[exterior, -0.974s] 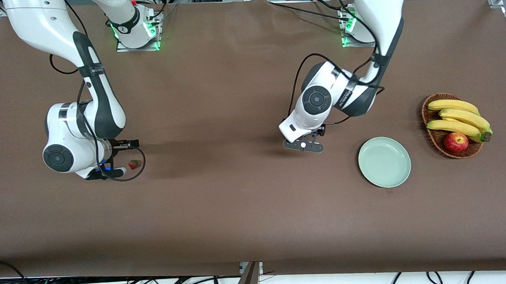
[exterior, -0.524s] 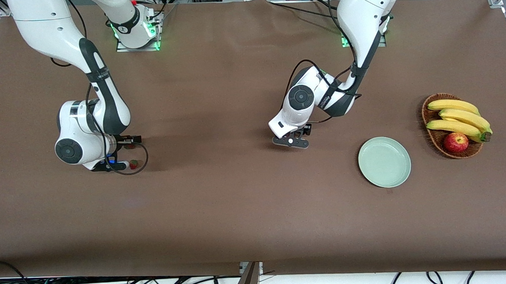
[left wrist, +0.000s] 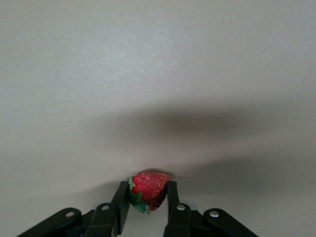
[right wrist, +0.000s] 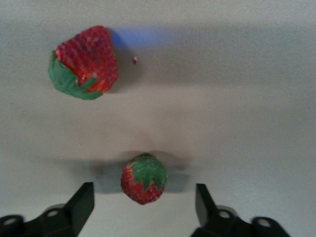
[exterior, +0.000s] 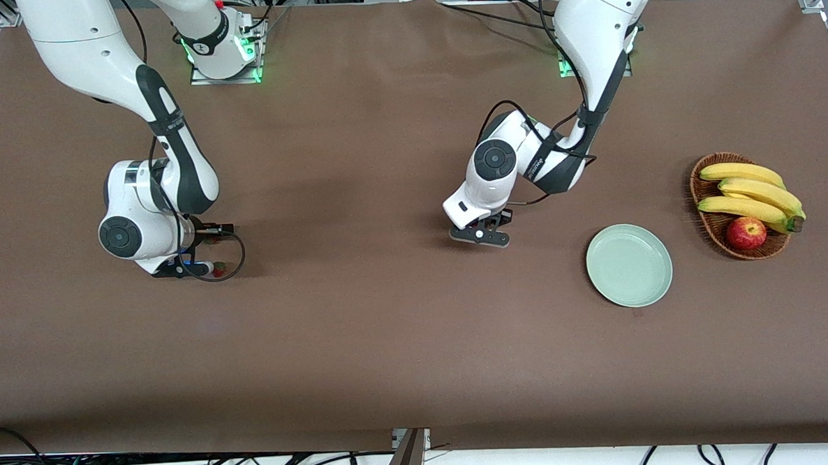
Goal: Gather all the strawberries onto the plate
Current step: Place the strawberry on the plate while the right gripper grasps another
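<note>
White arm shells, dark grey joint bands, black cables (looped), black fingers (left wrist: 172,197), silver screws.

Bare table (exterior: 362,318) lies around the plate (exterior: 628,265) (only the fruit basket (exterior: 709,228) stands near it).

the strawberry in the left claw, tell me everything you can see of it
The strawberry is small, red and bumpy, with green leaves at one side. The left claw is shut on it, one black finger pressing each flank. It looks whole, not crushed. The claw is low over bare brown table, between the right arm's end and the plate; whether the berry touches the table is unclear.
</note>
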